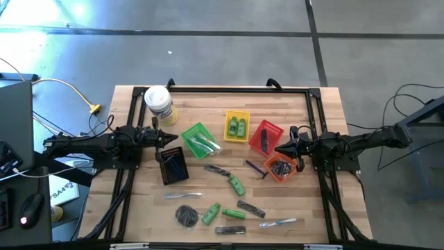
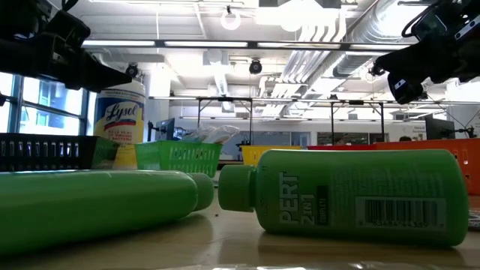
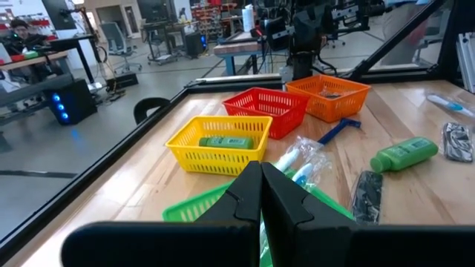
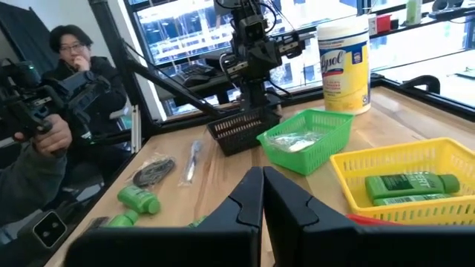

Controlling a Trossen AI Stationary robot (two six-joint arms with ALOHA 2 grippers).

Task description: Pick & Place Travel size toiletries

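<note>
Loose toiletries lie on the near half of the table: green bottles [image 1: 237,185] [image 1: 211,214], dark combs [image 1: 251,208], clear-wrapped pieces [image 1: 184,196] [image 1: 281,223], a dark grey disc [image 1: 186,217] and a purple razor [image 1: 255,168]. The yellow basket [image 1: 236,126] holds two green bottles [image 3: 226,142]. Clear-wrapped pieces [image 4: 293,142] lie in the green basket [image 1: 200,139]. My left gripper [image 1: 170,137] [image 3: 261,194] is shut and hovers beside the green basket, above the black basket [image 1: 172,163]. My right gripper [image 1: 281,148] [image 4: 262,199] is shut, raised between the red basket [image 1: 266,137] and the orange basket [image 1: 279,168].
A white-lidded Lysol jar [image 1: 159,104] stands at the far left corner. A black frame [image 1: 236,89] runs around the tabletop. In the low view two green bottles [image 2: 352,196] [image 2: 97,202] lie close in front. A person [image 4: 70,81] sits beyond the table's left side.
</note>
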